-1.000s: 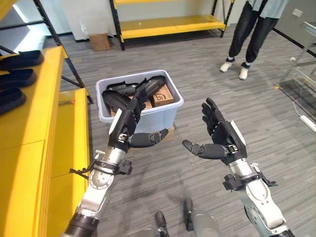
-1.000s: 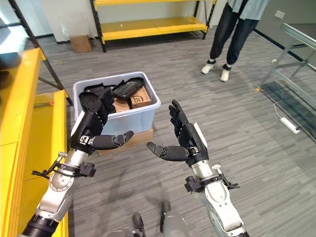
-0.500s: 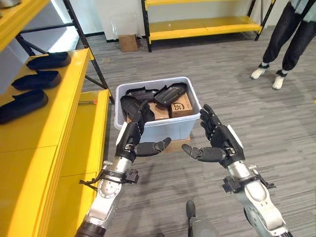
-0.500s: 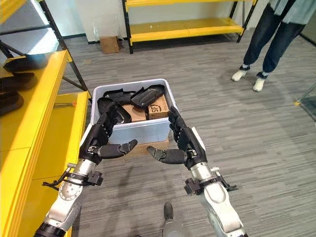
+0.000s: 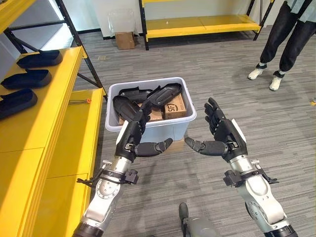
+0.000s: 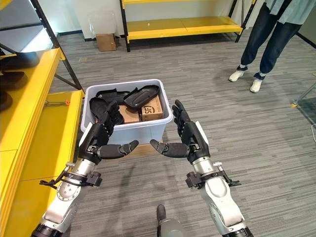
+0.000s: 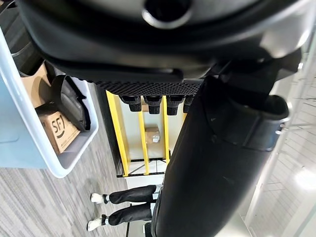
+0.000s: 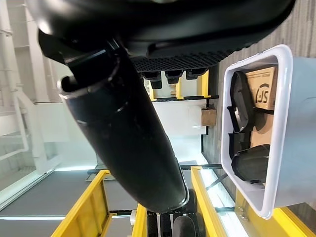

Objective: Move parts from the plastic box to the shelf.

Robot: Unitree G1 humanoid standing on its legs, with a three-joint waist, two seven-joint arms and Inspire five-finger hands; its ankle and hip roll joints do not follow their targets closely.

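A pale grey plastic box (image 5: 148,127) stands on a brown cardboard box ahead of me, holding several black moulded parts (image 5: 165,92) and a brown carton (image 5: 174,106). My left hand (image 5: 129,137) hovers open in front of the box's near left wall, fingers pointing forward and thumb pointing inward. My right hand (image 5: 224,139) is open too, just off the box's near right corner, thumb aimed at the left one. Neither hand holds anything. The yellow shelf (image 5: 44,113) runs along my left, with three black parts (image 5: 18,101) lying on its upper level.
A person (image 5: 279,39) in dark trousers stands at the far right. A low yellow rack (image 5: 202,24) and a small cardboard box (image 5: 124,39) sit at the back. A black upright of the shelf frame (image 5: 81,52) slants down beside the plastic box.
The view has shifted and the box now sits closer, between my hands. Both hands stay open and empty, spread about as before.
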